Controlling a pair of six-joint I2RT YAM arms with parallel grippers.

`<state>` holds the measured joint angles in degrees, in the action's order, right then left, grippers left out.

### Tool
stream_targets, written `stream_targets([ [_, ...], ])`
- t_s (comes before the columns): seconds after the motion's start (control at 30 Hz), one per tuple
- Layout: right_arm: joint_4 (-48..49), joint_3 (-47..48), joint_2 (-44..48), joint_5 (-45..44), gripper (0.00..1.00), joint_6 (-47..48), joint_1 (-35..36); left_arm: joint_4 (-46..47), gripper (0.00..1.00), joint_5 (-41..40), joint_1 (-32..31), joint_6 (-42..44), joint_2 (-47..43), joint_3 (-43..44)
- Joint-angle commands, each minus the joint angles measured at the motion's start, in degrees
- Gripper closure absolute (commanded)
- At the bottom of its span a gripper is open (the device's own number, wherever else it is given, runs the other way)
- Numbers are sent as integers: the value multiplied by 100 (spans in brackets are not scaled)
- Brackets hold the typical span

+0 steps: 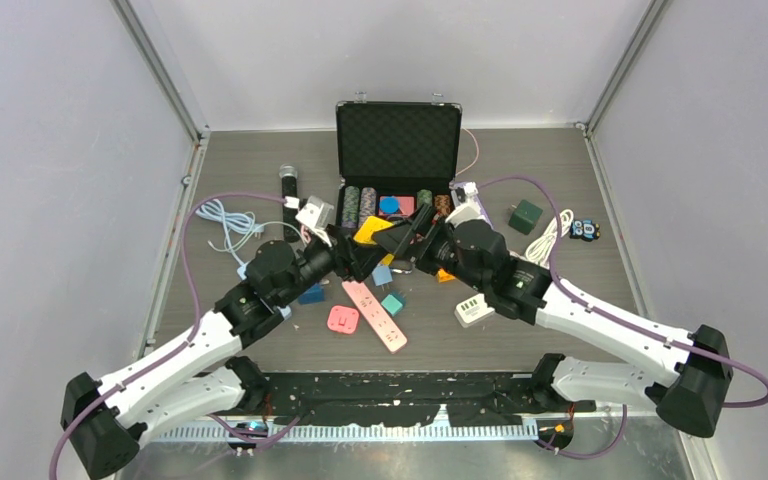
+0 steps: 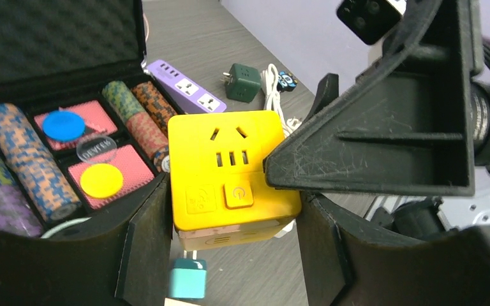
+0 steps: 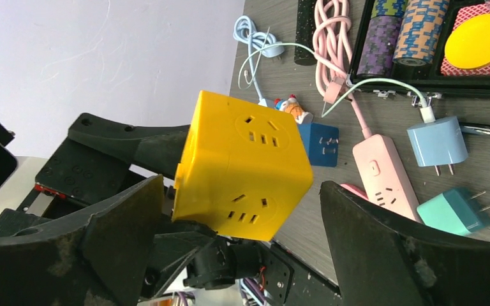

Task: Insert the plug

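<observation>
The left gripper [image 2: 233, 207] clamps the yellow socket cube [image 2: 226, 137], likely light, rigid, slippery plastic, best held on opposite flat faces; the right gripper [image 3: 239, 191] fingers stand apart

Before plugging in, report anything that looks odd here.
The yellow socket cube is held tilted in mid-air by the left gripper, while the right gripper stands open, holding no plug.
</observation>
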<state>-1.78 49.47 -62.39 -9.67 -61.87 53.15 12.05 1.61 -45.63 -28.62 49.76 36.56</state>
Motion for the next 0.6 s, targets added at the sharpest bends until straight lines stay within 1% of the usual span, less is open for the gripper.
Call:
stream_targets([
  [0.0,-192,31,352,399,4,215,-175,217,100,604,34,1385,-442,59],
  [0.1,-224,-25,502,962,4,258,-487,-5,100,920,34,2125,-623,71],
  [0.13,-186,-71,545,1234,4,265,-545,-36,100,1029,35,2272,-663,67],
  [0.27,113,-236,763,1722,4,293,-730,-63,100,1419,33,2649,-757,38],
  [0.4,432,-202,778,2186,5,315,-783,-58,100,1778,36,2784,-806,38],
  [0.5,635,-108,585,2847,5,312,-816,14,100,2017,36,2778,-842,42],
  [0.57,786,-95,485,3118,4,261,-830,37,100,2156,36,2718,-866,49],
])
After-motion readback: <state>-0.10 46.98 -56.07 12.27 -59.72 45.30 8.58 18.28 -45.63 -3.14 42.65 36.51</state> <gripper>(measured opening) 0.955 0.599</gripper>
